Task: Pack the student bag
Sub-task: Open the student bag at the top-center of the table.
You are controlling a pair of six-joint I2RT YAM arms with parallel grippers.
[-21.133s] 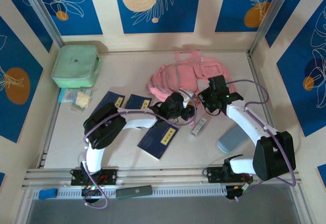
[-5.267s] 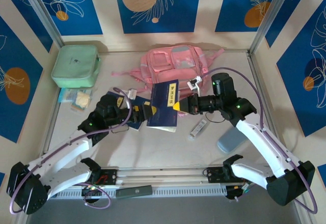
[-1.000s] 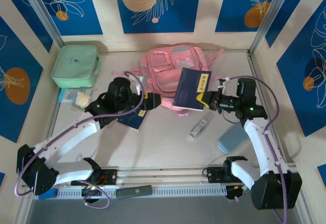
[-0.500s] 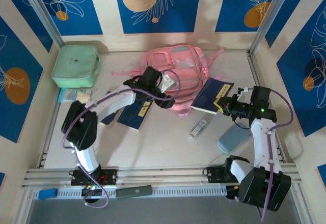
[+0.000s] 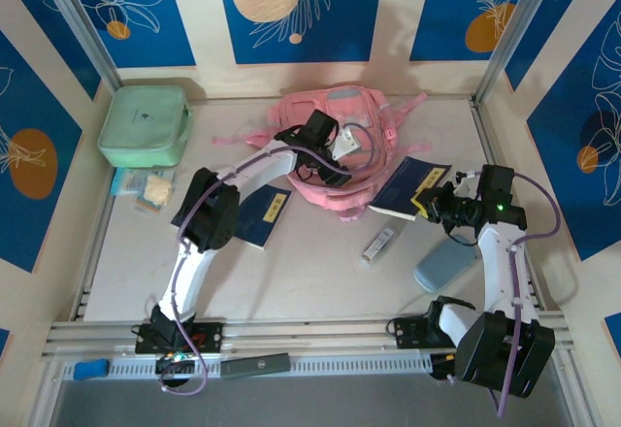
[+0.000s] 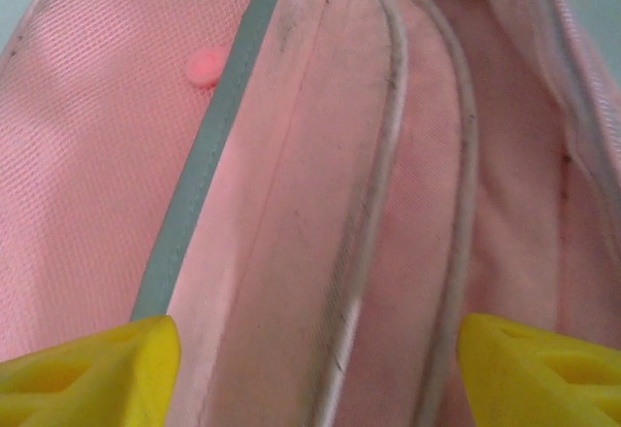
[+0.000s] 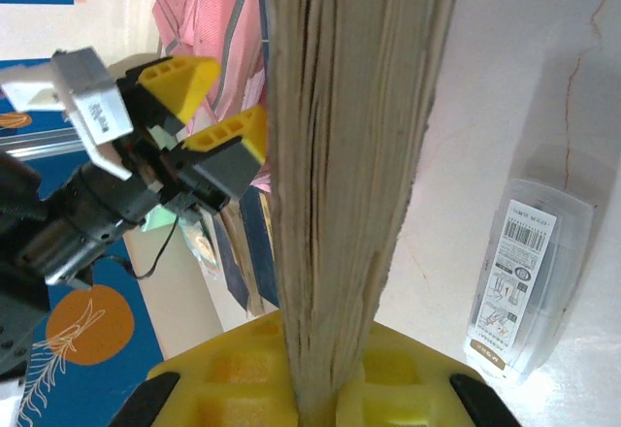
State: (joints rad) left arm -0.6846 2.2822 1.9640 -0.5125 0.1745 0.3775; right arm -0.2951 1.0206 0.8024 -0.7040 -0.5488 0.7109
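Pale desk, blue-panelled walls: student bag (image 5: 340, 121) lies back centre. Left tool (image 6: 310, 364) is released, jaws spread just over the bag's piped seams. Right tool (image 7: 315, 383) is clenched on navy book (image 5: 408, 184) beside the bag. Suggest left pinches the opening's lip and lifts it, then book enters edge-first.

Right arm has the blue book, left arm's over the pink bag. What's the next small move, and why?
Probably close the left gripper on the pink seam beneath it and lift, opening the student bag: its jaws stand open over that fabric, while the right gripper holds the blue book beside it.
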